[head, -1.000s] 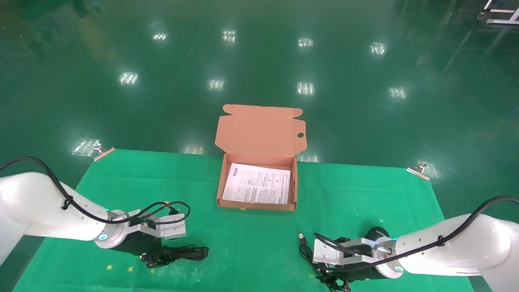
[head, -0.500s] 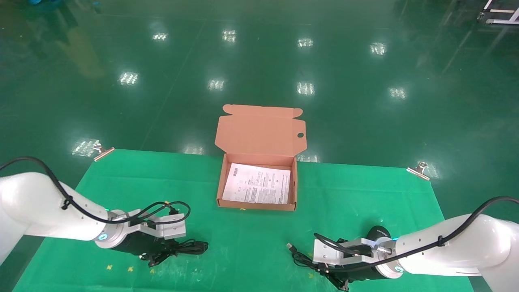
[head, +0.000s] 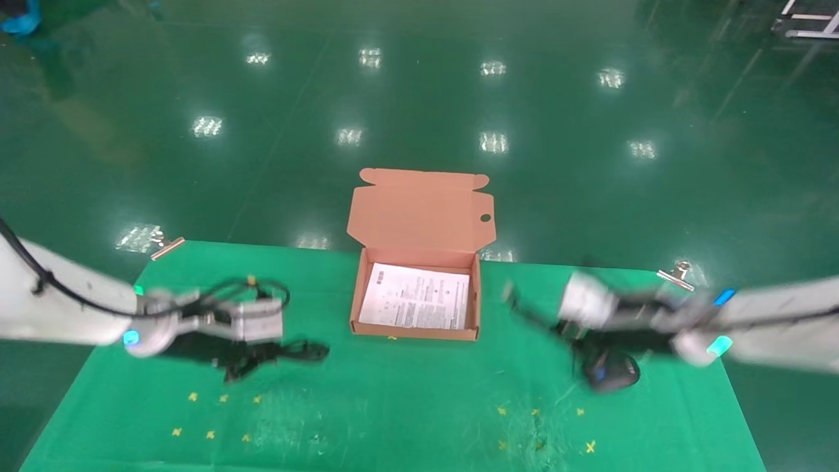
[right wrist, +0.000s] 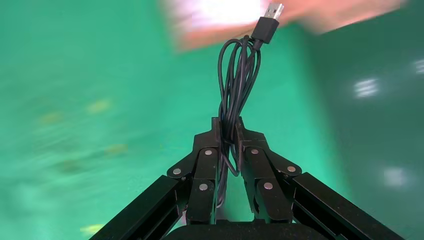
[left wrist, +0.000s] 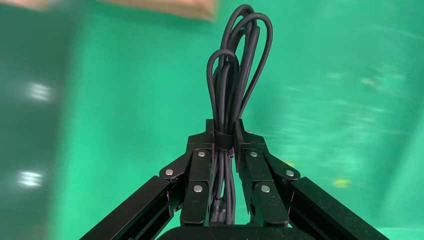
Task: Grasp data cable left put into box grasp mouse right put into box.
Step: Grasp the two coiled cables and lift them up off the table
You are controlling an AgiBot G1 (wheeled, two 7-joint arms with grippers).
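Note:
The box point(head: 414, 333) stands open at the table's far middle, flap lid raised, a white leaflet point(head: 416, 296) lying inside. My left gripper point(head: 261, 357) hovers left of the box, shut on the data cable point(head: 295, 351). In the left wrist view the looped data cable point(left wrist: 235, 75) sticks out past the left gripper point(left wrist: 224, 132). My right gripper point(head: 567, 331) is raised right of the box. It is shut on the bundled cord point(right wrist: 237, 75), whose USB plug point(right wrist: 267, 22) points at the box point(right wrist: 300, 15). The mouse point(head: 613, 375) dangles under the right gripper point(right wrist: 227, 130).
A green cloth point(head: 406, 406) covers the table, held by metal clips point(head: 167, 246) at the far corners. Small yellow marks point(head: 216, 416) dot the near part of the cloth. Beyond the far edge lies glossy green floor point(head: 419, 98).
Both arms have risen off the cloth. The right gripper swung up and away from the near edge, carrying the mouse by its cord. The left gripper lifted the data cable.

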